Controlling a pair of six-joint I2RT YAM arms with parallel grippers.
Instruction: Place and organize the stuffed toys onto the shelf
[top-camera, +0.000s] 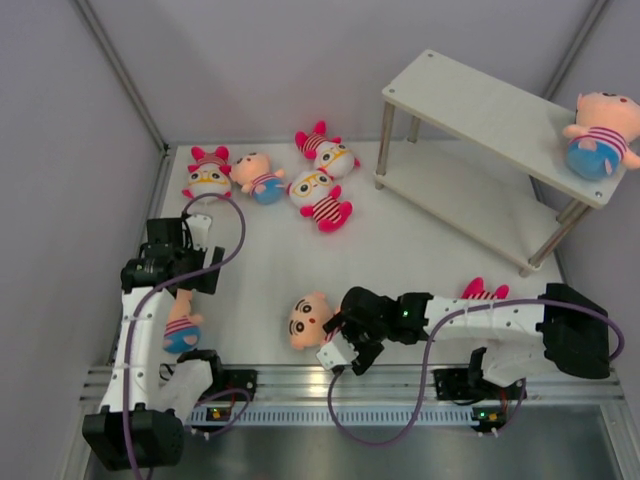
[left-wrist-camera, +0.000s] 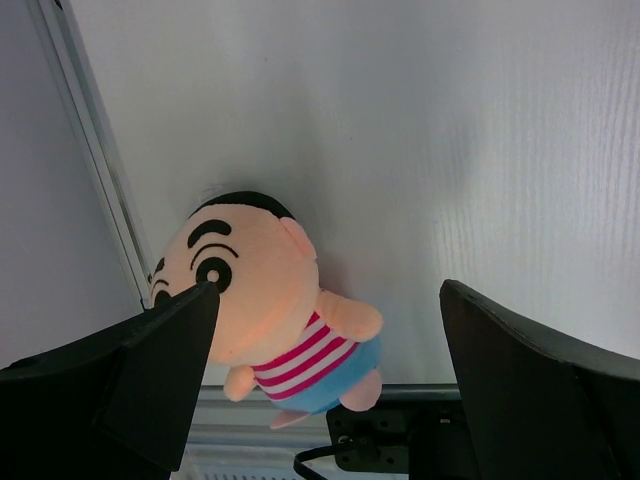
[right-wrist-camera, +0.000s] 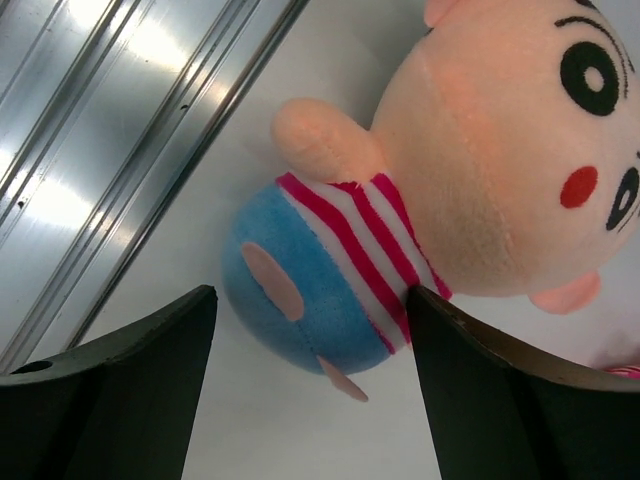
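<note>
The right fingers, dark and wedge-shaped, stand open on both sides of a peach boy doll that lies on the white surface. Its round blue shorts are in the gap between them. One tip is just beside the red-and-white striped shirt, and I cannot tell if it touches the soft plush. A ribbed metal rail runs close beside the doll.

The left fingers are spread wide and hold nothing. Below them a second boy doll lies near the left wall, with black hair and thick eyebrows. In the top view the arm partly covers it.

The shelf, two pale flat boards on thin metal legs, stands at the far right. A third boy doll sits at the right end of its upper board. At the far left of the surface, three hot-pink dolls and a fourth boy doll lie close together. One more pink doll is half hidden behind the right arm.
</note>
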